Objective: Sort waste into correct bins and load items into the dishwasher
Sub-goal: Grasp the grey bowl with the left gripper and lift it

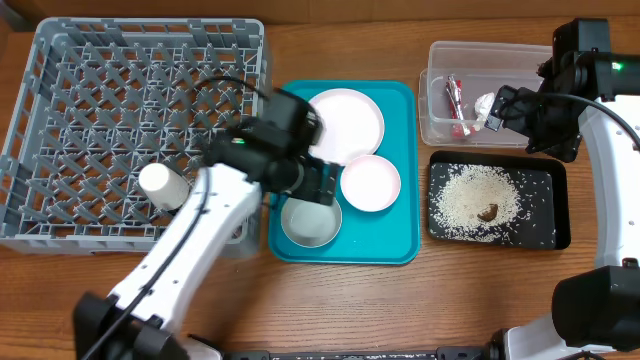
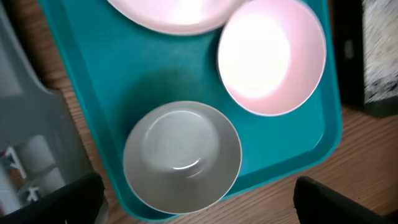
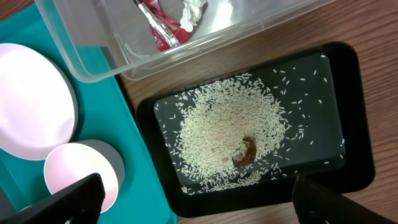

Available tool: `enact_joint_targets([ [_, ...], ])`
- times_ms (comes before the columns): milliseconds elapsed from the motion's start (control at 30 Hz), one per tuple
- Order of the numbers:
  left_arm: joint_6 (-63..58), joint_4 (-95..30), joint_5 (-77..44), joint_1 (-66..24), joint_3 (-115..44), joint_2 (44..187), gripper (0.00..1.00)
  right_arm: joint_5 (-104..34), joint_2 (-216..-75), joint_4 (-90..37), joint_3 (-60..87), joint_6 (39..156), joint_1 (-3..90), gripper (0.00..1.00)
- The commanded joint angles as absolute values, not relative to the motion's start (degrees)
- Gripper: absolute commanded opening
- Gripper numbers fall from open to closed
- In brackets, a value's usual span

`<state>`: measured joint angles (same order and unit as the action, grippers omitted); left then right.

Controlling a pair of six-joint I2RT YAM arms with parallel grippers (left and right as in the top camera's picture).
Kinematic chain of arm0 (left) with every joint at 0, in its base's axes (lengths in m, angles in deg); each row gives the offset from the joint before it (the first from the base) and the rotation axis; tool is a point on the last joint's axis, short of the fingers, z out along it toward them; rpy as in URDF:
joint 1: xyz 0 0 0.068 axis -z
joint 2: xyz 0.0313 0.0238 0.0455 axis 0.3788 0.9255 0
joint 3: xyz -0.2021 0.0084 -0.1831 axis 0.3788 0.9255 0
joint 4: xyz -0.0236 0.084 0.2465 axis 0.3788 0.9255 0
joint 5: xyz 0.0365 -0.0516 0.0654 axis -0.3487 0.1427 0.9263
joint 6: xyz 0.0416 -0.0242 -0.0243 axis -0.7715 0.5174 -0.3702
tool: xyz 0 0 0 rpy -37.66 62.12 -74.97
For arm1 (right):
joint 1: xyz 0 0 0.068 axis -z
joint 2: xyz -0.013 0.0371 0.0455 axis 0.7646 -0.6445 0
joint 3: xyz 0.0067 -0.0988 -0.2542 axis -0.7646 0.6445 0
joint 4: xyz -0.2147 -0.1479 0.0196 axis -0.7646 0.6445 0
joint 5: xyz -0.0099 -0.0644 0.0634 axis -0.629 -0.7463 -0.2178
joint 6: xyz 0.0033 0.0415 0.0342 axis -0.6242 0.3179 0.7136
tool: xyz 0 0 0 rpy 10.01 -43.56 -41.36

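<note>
Hovering with jaws spread wide and empty, the left gripper (image 2: 202, 202) frames the pale grey bowl (image 2: 182, 155), which sits upright in a corner of the teal tray (image 2: 93, 74). Lower straight, pinch one wall at the rim, and lift clear of the pink-sided bowl (image 2: 272, 56) just beside it before swinging to the grey dish rack (image 1: 60, 60) alongside.

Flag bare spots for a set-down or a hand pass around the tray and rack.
Free: most of the grey rack floor, behind and left of the white cup; the teal tray corner in front of the pink bowl; bare wood in front of the black tray. Crowded: plate, pink bowl and grey bowl packed close on the tray.
</note>
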<state>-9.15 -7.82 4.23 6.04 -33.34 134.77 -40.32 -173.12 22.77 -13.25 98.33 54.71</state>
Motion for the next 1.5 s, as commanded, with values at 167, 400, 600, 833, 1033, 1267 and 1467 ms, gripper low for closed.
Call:
enact_joint_targets([
  [167,-10.26,-7.91,10.13,16.03,-33.86,146.25,0.94,-40.80,-171.99,22.80,-14.64,98.76,54.93,0.98],
  [400,-10.29,-7.64,10.16,18.56,-33.86,154.49,0.64,-40.80,-171.99,22.82,-14.64,98.76,54.93,0.98],
  [600,-10.24,-7.69,11.56,18.36,-33.86,155.95,0.18,-40.80,-171.99,22.88,-14.64,98.76,54.93,0.98],
  [833,-8.91,-6.33,13.54,18.19,-33.99,155.84,0.04,-40.80,-171.99,23.08,-14.64,98.76,54.93,0.98],
  [1033,-5.08,-1.68,19.53,18.15,-38.80,153.88,0.04,-40.77,-171.99,23.23,-14.64,98.76,54.93,0.98],
  [1267,-5.54,1.67,23.51,15.78,-47.96,146.84,0.04,-40.77,-171.99,23.23,-14.64,98.74,54.93,0.98],
  [1467,-10.77,1.17,19.36,5.80,-53.09,140.96,0.04,-40.80,-171.99,23.21,-14.64,98.74,54.93,0.98],
])
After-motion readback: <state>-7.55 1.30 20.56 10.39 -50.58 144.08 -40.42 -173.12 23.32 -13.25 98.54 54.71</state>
